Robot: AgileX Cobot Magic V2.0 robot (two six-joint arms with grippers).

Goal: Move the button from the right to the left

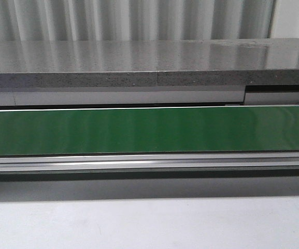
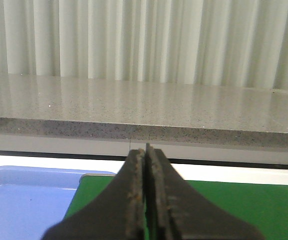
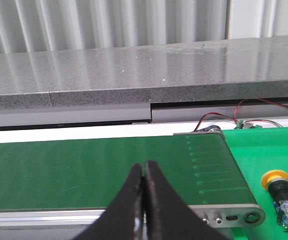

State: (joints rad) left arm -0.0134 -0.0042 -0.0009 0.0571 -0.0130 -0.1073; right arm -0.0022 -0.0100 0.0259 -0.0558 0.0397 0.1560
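Note:
The button [image 3: 282, 194] shows only in the right wrist view. It lies on its side on a bright green mat [image 3: 268, 150], with a yellow cap, black collar and blue rear block. My right gripper [image 3: 144, 167] is shut and empty over the dark green conveyor belt [image 3: 84, 170], well apart from the button. My left gripper [image 2: 146, 152] is shut and empty over the other end of the belt [image 2: 243, 205]. Neither gripper shows in the front view, where only the belt [image 1: 149, 130] crosses the middle.
A blue tray [image 2: 24, 200] lies beside the belt's end in the left wrist view. A grey speckled counter [image 1: 139, 65] runs behind the belt. Red and black wires [image 3: 233, 117] sit behind the mat. The belt's metal rail [image 3: 223, 217] has screws at its end.

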